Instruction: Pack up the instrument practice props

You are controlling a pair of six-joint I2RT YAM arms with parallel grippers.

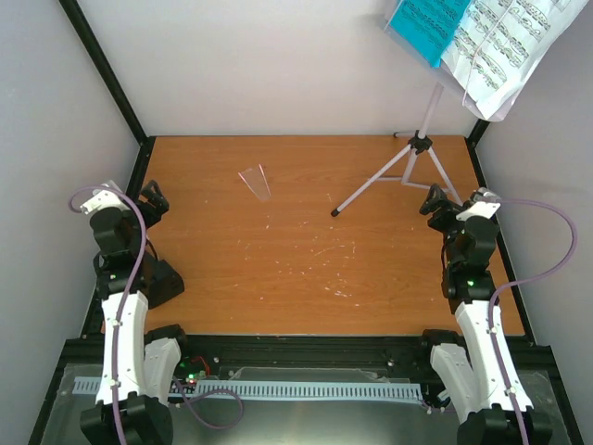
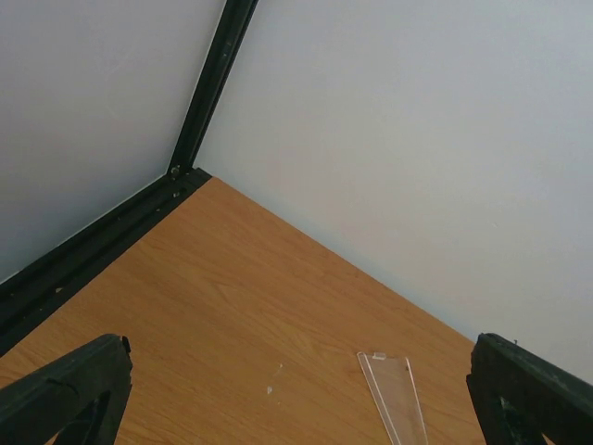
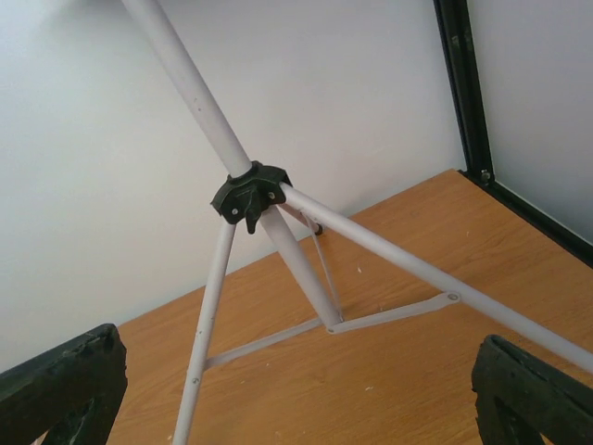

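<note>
The table (image 1: 306,250) was the biggest thing before me, a scuffed wooden top boxed in by pale walls and a black frame. The stand (image 1: 419,141) was on its far right part, upright on three spread legs. One leg reached toward the table's middle, one toward the back wall, and one toward my right side. Its pole rose to the desk at the top right of the overhead view. The sheet music (image 1: 505,46) lay spread on that desk, with the folder (image 1: 426,23) lying over its left part. Both were cut off by the picture's edge.

My right gripper (image 1: 435,199) hung near the stand's nearest leg, apart from it, holding nothing. From that wrist I saw the stand (image 3: 199,102) close ahead, its black hub (image 3: 250,193) joining pole and legs, with thin braces below. My right gripper (image 3: 296,394) had its fingers (image 3: 56,385) spread wide at the view's bottom corners.

My left gripper (image 1: 153,197) sat at the left edge of the table, well apart from the stand. In its wrist view the left gripper (image 2: 296,399) was likewise spread wide and empty, pointing toward the far left corner.

A small black shape (image 1: 167,281) beside my left arm may have been the metronome, but the arm hid part of it, so I could not tell.

A clear strip (image 1: 256,182) lay flat on the far middle of the table, ahead of my left gripper and untouched.
</note>
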